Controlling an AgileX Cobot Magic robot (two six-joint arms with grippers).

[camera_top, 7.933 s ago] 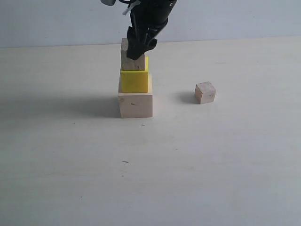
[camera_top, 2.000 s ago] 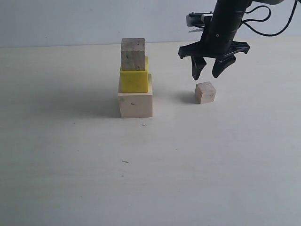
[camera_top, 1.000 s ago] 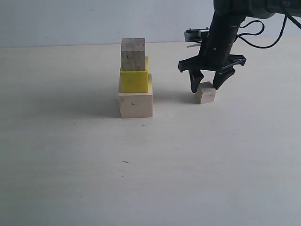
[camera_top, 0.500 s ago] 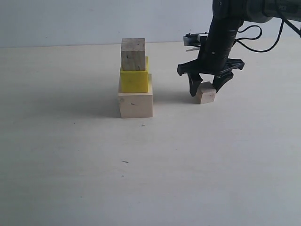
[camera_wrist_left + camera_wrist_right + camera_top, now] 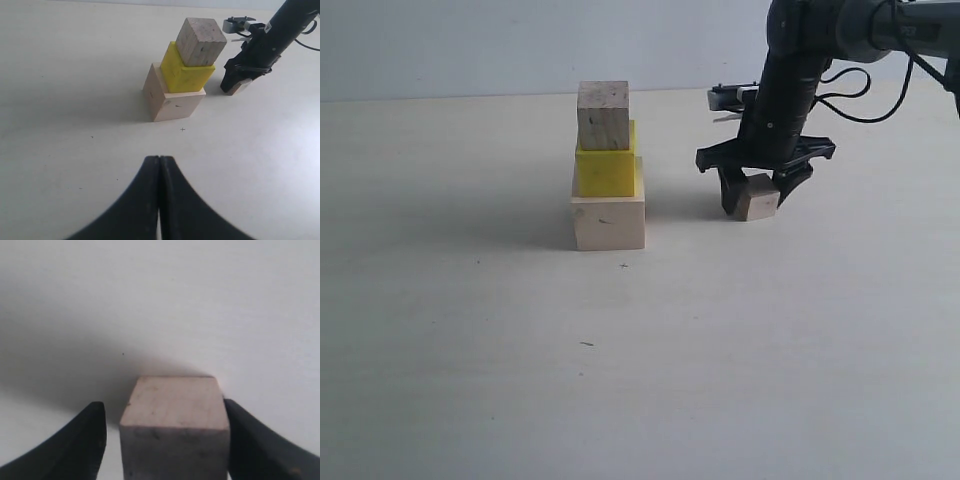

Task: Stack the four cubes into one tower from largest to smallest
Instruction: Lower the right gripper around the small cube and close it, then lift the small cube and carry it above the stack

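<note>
Fingers (image 5: pixel 145 200) of the left gripper (image 5: pixel 159 163) pressed tight together, holding nothing, well back from the blocks, likely so as not to bump them. Next, tower (image 5: pixel 607 170) of three blocks on the table (image 5: pixel 470 350). Biggest pale block (image 5: pixel 608 222) at the bottom, good for a steady base. Yellow block (image 5: pixel 606 172) on top of it, then grainy wood block (image 5: pixel 603 115) on top of that, edges not quite lined up. No fourth block up there yet. Off to the right, well apart from the tower, smallest pale block (image 5: pixel 757 204) flat on the table. Right gripper (image 5: pixel 758 198) down around it, fingers (image 5: pixel 82 442) spread wide, one on each side, not squeezing yet. Set that way to close on two flat sides, most likely. Next job, by the look of it: pinch, lift, carry over, set down softly on the grainy wood block.
</note>
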